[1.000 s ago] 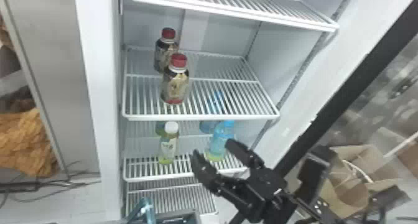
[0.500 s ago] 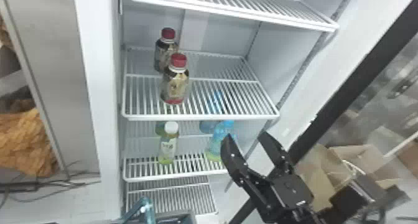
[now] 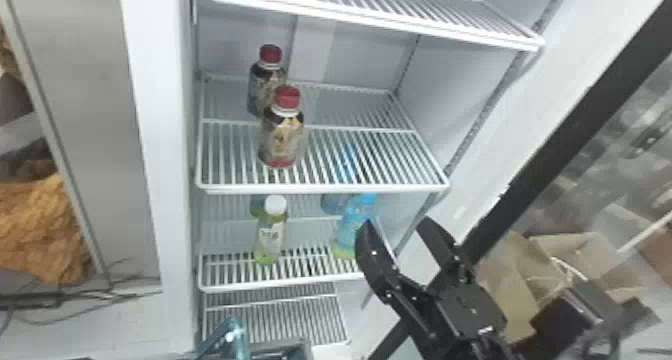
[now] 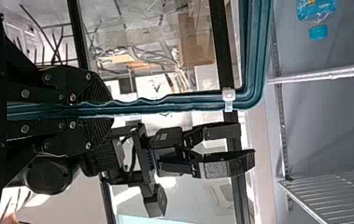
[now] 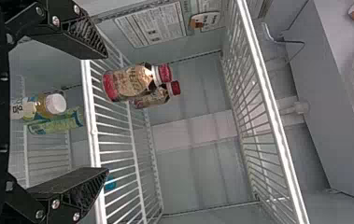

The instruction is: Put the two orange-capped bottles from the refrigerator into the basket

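Two dark bottles with red-orange caps stand on the upper-middle refrigerator shelf in the head view, the front bottle partly covering the rear bottle. My right gripper is below and to the right of them, outside the shelves, its fingers apart. In the right wrist view, nothing is between the fingers of the right gripper; the front bottle and rear bottle are beyond them. The basket's teal handle rises at the head view's bottom edge. In the left wrist view my left gripper is closed around the teal handle.
A white-capped bottle and a blue bottle stand on the shelf below. The wire shelf's front edge and the upper shelf's edge bound the bottles' space. Right of the refrigerator are an open door and a cardboard box.
In the head view, my right gripper has moved right and slightly up from its earlier place in front of the lower shelf, then stayed almost still. The bottles have not moved.
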Action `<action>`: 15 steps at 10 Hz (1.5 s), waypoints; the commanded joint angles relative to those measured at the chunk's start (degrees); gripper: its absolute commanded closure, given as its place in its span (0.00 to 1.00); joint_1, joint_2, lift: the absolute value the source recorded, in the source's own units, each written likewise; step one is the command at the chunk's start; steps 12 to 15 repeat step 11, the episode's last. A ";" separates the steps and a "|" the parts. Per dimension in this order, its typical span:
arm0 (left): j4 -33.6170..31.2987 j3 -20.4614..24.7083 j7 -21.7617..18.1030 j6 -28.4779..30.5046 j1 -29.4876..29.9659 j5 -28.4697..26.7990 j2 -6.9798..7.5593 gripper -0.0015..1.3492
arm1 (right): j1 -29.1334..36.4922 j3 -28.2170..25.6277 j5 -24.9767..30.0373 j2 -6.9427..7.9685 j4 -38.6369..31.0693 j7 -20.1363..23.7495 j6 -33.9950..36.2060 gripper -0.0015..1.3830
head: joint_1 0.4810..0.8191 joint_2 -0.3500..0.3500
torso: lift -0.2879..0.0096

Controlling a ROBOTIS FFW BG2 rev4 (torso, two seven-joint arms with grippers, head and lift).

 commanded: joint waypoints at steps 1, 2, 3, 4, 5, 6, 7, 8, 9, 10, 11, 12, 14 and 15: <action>0.00 0.03 -0.01 0.02 0.00 0.00 0.00 0.90 | 0.11 0.00 0.27 0.03 -0.22 -0.11 0.01 0.16 | 0.63 0.00 | 0.83; 0.00 0.03 -0.01 0.02 0.14 0.00 0.00 0.90 | 0.11 0.00 0.27 0.03 -0.22 -0.19 0.01 0.16 | 0.63 0.00 | 0.83; 0.00 0.03 -0.01 -0.12 0.00 0.00 0.00 0.90 | 0.11 0.00 0.27 0.03 -0.22 -0.19 0.01 0.16 | 0.63 0.00 | 0.83; 0.00 -0.08 0.08 -0.12 0.14 0.12 0.00 0.90 | 0.25 0.00 0.27 -0.06 -0.22 -0.19 0.01 0.16 | 0.63 0.00 | 0.83; 0.00 0.03 -0.01 -0.12 0.14 0.12 0.00 0.90 | 0.11 0.00 0.27 -0.06 -0.22 -0.19 0.01 0.16 | 0.63 0.00 | 0.83; 0.14 0.03 0.08 -0.26 0.14 0.23 0.00 0.90 | 0.11 0.00 0.27 -0.06 -0.08 -0.19 0.01 0.16 | 0.63 0.00 | 0.83; 0.14 0.03 -0.01 -0.26 0.28 0.34 0.00 0.90 | 0.25 0.00 0.50 -0.06 -0.22 -0.19 0.01 0.16 | 0.63 0.00 | 0.83; 0.14 0.26 -0.01 -0.26 0.42 0.34 0.00 0.90 | 0.25 0.00 0.50 -0.15 -0.22 -0.19 0.01 0.16 | 0.63 0.00 | 0.83; 0.14 0.49 -0.01 -0.26 0.56 0.34 -0.18 0.90 | 0.25 0.11 0.61 -0.15 -0.22 -0.28 0.01 0.16 | 0.63 0.00 | 0.83; 0.14 0.49 -0.01 -0.26 0.56 0.34 -0.18 0.90 | 0.11 0.23 0.38 -0.23 -0.08 -0.28 0.01 0.16 | 0.63 0.00 | 0.83; 0.14 0.49 -0.01 -0.26 0.56 0.34 -0.18 0.90 | 0.11 0.34 0.50 -0.23 -0.08 -0.28 0.01 0.16 | 0.63 0.00 | 0.83; 0.14 0.49 -0.01 -0.26 0.56 0.34 -0.18 0.90 | 0.11 0.34 0.50 -0.23 -0.08 -0.28 0.01 0.16 | 0.63 0.00 | 0.83; 0.14 0.49 -0.01 -0.26 0.56 0.34 -0.18 0.90 | 0.11 0.34 0.50 -0.23 -0.08 -0.28 0.01 0.16 | 0.63 0.00 | 0.83; 0.14 0.49 -0.01 -0.26 0.56 0.34 -0.18 0.90 | 0.11 0.34 0.50 -0.23 -0.08 -0.28 0.01 0.16 | 0.63 0.00 | 0.83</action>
